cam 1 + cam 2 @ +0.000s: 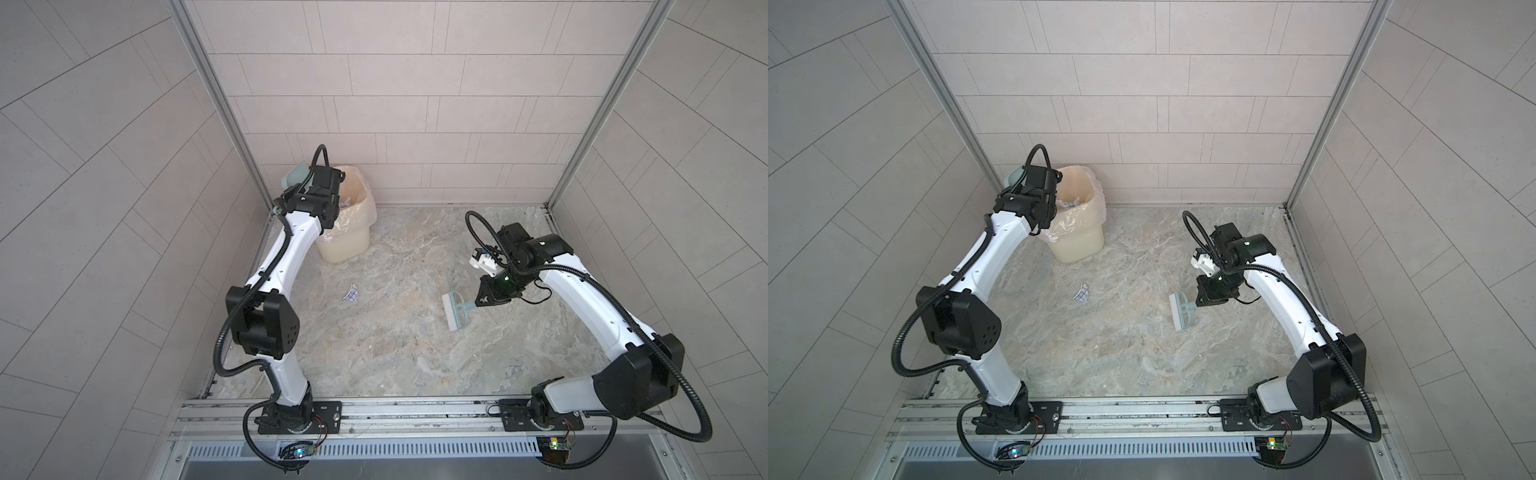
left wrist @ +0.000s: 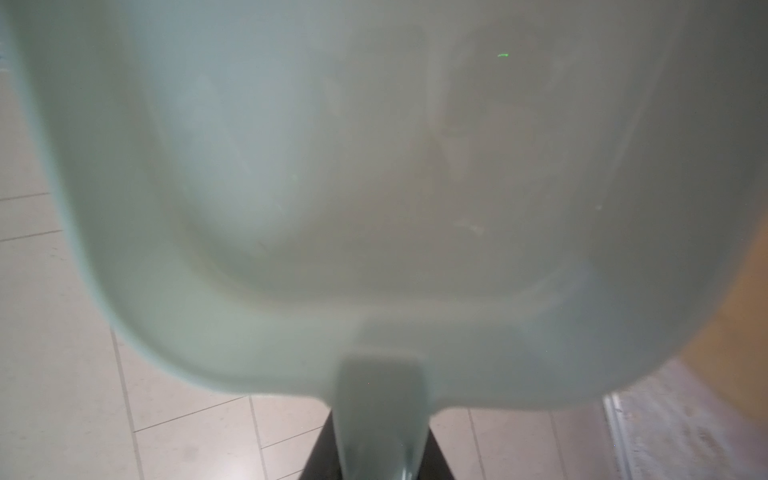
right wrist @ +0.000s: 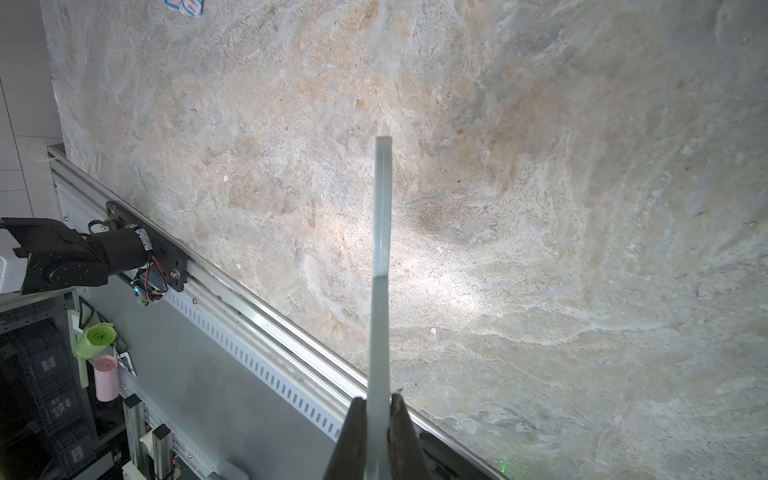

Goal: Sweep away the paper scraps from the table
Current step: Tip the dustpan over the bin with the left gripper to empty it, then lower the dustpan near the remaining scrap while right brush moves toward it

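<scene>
Soft, even light fills both top views, with faint shadows. The lines of the wall tiles (image 1: pixel 415 83) run straight toward the frame edges. In the left wrist view the dustpan (image 2: pixel 374 187) is wholly out of focus. In the right wrist view glare whitens the table (image 3: pixel 540 166) beside the brush (image 3: pixel 382 208), whose near end blurs.

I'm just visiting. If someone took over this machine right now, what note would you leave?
Left gripper: shut on the dustpan, raised beside the bin.
Right gripper: shut on the brush, over the table.
Done: some paper bits show in the bin.
Left: one grid-printed paper scrap on the table, between bin and brush, still to sweep.
</scene>
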